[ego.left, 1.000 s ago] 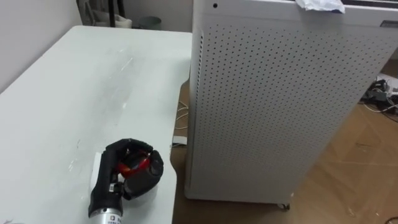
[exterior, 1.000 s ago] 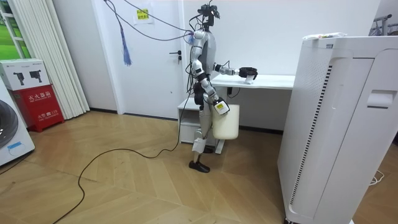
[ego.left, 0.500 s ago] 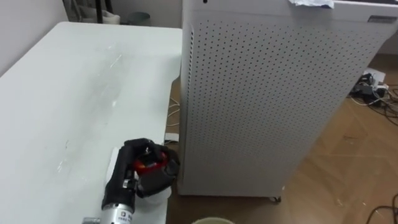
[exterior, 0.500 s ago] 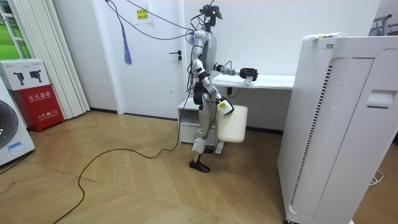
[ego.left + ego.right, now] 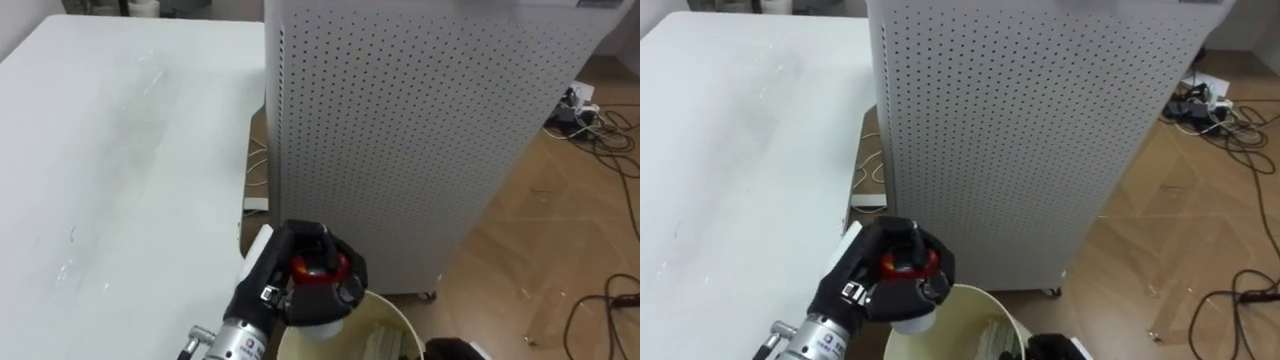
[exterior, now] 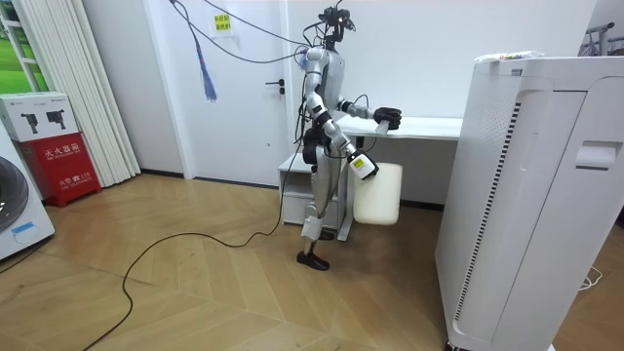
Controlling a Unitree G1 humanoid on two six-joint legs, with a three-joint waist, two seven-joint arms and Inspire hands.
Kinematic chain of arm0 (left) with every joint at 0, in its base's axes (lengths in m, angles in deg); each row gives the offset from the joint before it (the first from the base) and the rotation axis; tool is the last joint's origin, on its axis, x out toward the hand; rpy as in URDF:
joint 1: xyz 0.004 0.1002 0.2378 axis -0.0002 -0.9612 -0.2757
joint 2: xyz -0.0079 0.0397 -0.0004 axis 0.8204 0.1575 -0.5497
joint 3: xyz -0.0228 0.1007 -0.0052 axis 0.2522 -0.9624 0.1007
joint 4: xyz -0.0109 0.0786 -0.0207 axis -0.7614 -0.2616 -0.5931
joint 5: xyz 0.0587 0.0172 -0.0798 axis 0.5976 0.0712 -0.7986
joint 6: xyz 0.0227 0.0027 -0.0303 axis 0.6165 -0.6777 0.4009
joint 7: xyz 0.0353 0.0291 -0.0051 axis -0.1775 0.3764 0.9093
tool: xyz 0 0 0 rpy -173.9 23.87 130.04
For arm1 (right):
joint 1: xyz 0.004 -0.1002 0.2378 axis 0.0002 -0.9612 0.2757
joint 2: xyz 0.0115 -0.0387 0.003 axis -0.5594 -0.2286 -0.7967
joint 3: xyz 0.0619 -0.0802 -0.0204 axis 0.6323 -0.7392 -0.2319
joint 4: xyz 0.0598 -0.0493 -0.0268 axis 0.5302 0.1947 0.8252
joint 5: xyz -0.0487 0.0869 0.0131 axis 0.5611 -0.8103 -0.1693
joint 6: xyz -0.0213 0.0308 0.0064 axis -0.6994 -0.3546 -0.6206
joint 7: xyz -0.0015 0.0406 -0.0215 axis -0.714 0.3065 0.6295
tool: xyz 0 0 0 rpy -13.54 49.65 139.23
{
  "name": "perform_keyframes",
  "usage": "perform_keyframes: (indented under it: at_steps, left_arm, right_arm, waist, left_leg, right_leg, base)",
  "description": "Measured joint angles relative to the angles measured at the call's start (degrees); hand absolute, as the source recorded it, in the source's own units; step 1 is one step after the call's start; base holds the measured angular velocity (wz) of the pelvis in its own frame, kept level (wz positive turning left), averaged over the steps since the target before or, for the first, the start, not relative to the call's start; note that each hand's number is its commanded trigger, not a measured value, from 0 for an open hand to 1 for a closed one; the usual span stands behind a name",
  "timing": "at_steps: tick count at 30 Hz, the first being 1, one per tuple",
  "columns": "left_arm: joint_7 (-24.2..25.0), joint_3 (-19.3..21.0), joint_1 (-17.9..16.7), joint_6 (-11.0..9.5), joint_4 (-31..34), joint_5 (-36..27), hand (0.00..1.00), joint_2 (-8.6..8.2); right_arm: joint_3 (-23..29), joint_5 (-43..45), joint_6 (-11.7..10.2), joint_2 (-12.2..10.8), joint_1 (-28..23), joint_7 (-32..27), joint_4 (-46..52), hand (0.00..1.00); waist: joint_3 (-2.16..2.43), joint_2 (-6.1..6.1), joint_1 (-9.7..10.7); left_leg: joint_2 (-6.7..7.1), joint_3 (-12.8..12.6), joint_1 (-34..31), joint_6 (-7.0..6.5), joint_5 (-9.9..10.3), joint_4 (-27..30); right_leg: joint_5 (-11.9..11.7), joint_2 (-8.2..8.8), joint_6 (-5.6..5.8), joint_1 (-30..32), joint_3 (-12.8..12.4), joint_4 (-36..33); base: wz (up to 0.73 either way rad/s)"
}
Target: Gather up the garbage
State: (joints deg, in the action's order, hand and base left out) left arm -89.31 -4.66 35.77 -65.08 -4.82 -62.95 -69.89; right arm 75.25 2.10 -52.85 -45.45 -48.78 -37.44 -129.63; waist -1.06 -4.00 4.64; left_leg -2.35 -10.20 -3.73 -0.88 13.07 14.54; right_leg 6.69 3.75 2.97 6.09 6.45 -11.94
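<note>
My left hand (image 5: pixel 290 285) is shut on a small white piece of garbage with a red top (image 5: pixel 318 268). It hangs just past the white table's (image 5: pixel 120 150) right edge, over the rim of a cream bin (image 5: pixel 392 312). My right hand (image 5: pixel 455 350) shows dark at the bin's near rim. In the room view the right hand (image 6: pixel 360 166) holds the bin (image 6: pixel 378 193) up off the floor beside the table, and the left hand (image 6: pixel 387 116) reaches out above it. I stand at the table's end.
A tall white perforated cabinet (image 5: pixel 420 130) stands close on the right of the table. Cables (image 5: pixel 590 100) lie on the wooden floor beyond it. A low white drawer unit (image 6: pixel 297 190) sits under the table.
My left hand has carried the garbage rightward off the table edge. The right hand has raised the bin up under it. The eye view has shifted right and down.
</note>
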Motion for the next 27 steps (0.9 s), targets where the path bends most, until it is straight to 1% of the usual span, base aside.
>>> perform_keyframes:
  at_steps: [1,4,6,7,8,9,10,11,12,15,21,27]
  left_arm:
    - [0.19,-0.36,0.00,0.08,-0.03,0.00,1.00,0.00]
    - [2.26,-2.81,0.98,1.18,-0.04,-0.98,1.00,-0.03]
    - [3.12,-3.26,1.61,1.52,-0.04,-1.19,1.00,-0.09]
    - [3.36,-3.27,2.02,1.69,-0.04,-1.13,0.86,-0.10]
    - [3.42,-3.27,2.13,1.70,-0.04,-1.13,0.58,-0.11]
    - [3.56,-3.28,2.34,1.70,-0.04,-1.11,0.00,-0.14]
    - [3.61,-3.26,2.39,1.70,-0.04,-1.12,0.00,-0.16]
    - [3.67,-3.28,2.48,1.70,-0.04,-1.12,0.00,-0.17]
    - [3.69,-3.28,2.48,1.70,-0.05,-1.12,0.00,-0.17]
    - [4.08,-3.24,2.57,1.70,-0.05,-1.12,0.00,-0.18]
    - [4.26,-3.80,2.62,1.69,-0.19,-1.15,0.00,-0.53]
    - [4.28,-3.89,2.69,1.68,-0.19,-1.12,0.00,-0.71]
  right_arm:
    - [-0.02,0.00,0.00,0.02,0.38,-0.05,0.00,1.00]
    - [-0.18,0.00,-0.01,0.08,1.46,-1.26,-0.01,1.00]
    - [-0.18,-0.02,-0.01,0.08,1.87,-1.95,0.00,1.00]
    - [-0.18,-0.08,-0.01,0.08,2.38,-2.26,0.00,1.00]
    - [-0.18,-0.12,-0.01,0.08,2.67,-2.32,-0.01,1.00]
    - [-0.17,-0.12,-0.01,0.13,3.25,-2.50,-0.01,1.00]
    - [-0.16,-0.02,-0.01,0.18,3.64,-2.50,-0.13,1.00]
    - [-0.13,0.10,-0.03,0.28,4.47,-2.52,-0.38,1.00]
    - [-0.12,0.11,-0.13,0.28,5.43,-2.51,-0.86,1.00]
    - [-0.13,0.18,-0.42,0.25,7.00,-2.39,-2.05,1.00]
    - [-0.13,0.06,-0.45,0.14,7.33,-2.34,-2.41,1.00]
    - [-1.16,0.62,-0.38,-0.04,7.05,-2.15,-2.73,1.00]
  waist:
    - [0.00,0.00,0.03]
    - [-0.04,0.16,0.22]
    - [-0.07,0.25,0.15]
    - [-0.14,0.34,0.11]
    - [-0.18,0.40,0.11]
    - [-0.24,0.49,0.21]
    - [-0.28,0.55,0.22]
    - [-0.43,0.74,0.28]
    - [-0.70,1.04,0.34]
    - [-1.09,1.67,0.33]
    - [-1.14,1.77,0.58]
    - [-0.97,2.14,1.02]
  left_leg:
    - [-0.03,-0.16,-0.13,0.00,0.00,0.00]
    - [-0.08,-0.22,-1.19,0.00,0.00,0.19]
    - [-0.08,-0.21,-1.63,0.00,0.00,0.19]
    - [-0.10,-0.25,-1.92,0.00,0.00,0.20]
    - [-0.12,-0.26,-2.03,0.00,0.00,0.20]
    - [-0.13,-0.36,-2.25,0.00,0.00,0.20]
    - [-0.15,-0.40,-2.40,0.00,0.00,0.21]
    - [-0.15,-0.42,-2.62,0.00,0.00,0.25]
    - [-0.13,-0.42,-2.63,0.00,0.00,0.24]
    - [-0.13,-0.43,-2.72,0.00,-0.01,0.19]
    - [-0.30,-0.48,-2.74,0.00,-0.01,0.22]
    - [-0.45,-0.52,-2.92,0.00,-0.01,0.25]
  right_leg:
    - [-0.06,-0.01,-0.09,0.20,-0.03,0.03]
    - [-0.11,-0.02,-0.17,1.12,0.10,0.01]
    - [-0.11,-0.02,-0.18,1.56,0.08,0.02]
    - [-0.12,-0.02,-0.19,1.89,0.02,0.00]
    - [-0.12,-0.02,-0.19,1.98,0.02,-0.01]
    - [-0.12,-0.02,-0.19,2.20,0.01,-0.03]
    - [-0.12,-0.03,-0.19,2.32,0.04,-0.03]
    - [-0.12,-0.03,-0.19,2.58,0.02,-0.04]
    - [-0.12,-0.02,-0.19,2.64,-0.03,-0.04]
    - [-0.11,-0.04,-0.21,2.80,-0.04,-0.06]
    - [-0.08,0.03,-0.25,3.13,0.08,-0.70]
    - [-0.07,0.02,-0.27,3.45,-0.02,-0.82]
  base:
    - [-0.14]
    - [-0.01]
    - [0.00]
    - [-0.03]
    - [0.00]
    - [0.00]
    - [0.00]
    - [0.00]
    - [0.00]
    - [0.00]
    - [-0.01]
    - [0.00]
